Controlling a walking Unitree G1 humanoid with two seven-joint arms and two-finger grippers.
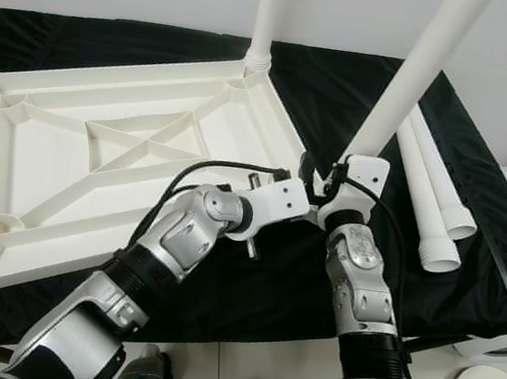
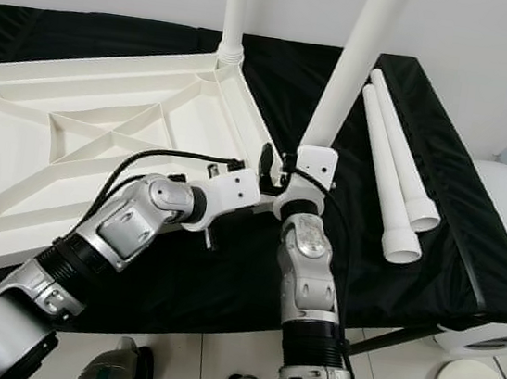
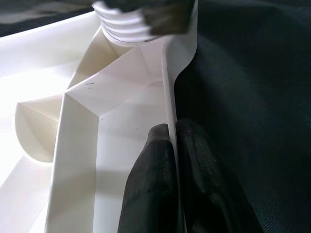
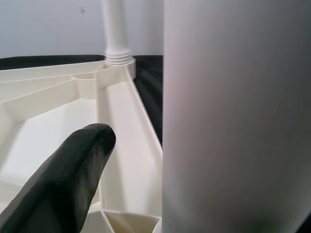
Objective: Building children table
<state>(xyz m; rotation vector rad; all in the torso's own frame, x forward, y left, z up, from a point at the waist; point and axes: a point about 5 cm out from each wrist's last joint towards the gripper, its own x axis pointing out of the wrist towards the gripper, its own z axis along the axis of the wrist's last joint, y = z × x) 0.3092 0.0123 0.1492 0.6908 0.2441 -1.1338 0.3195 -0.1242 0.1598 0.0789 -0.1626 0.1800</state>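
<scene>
**Tabletop upside down, one leg fitted, a second in the open gripper**

Black cloth [image 1: 473, 228], matte and slightly creased, covers the work surface from edge to edge. On it lies the white plastic tabletop [image 1: 97, 169], underside up: smooth moulded walls, a raised rim and diagonal ribs crossing between round corner sockets. Its near-left corners run out of the eye views. At the far corner a white tubular leg [image 1: 264, 13] stands upright in its ribbed socket, its top cut off by the frame.

A second leg [image 2: 359, 63], a smooth round tube, tilts up from the tabletop's near right corner. The right gripper [image 1: 344, 178] is open around its lower end; in the right wrist view the tube rises close beside one ridged black finger [image 4: 68, 179], and the other finger is hidden. Whether the leg's foot sits in the socket is hidden behind the wrist.

Two spare legs [image 1: 433, 209] lie side by side on the cloth at the right, flared open ends toward the robot.

The left gripper [image 3: 172, 145] pinches the tabletop's thin rim, its rubbery fingers pressed together on either face of the wall.
</scene>
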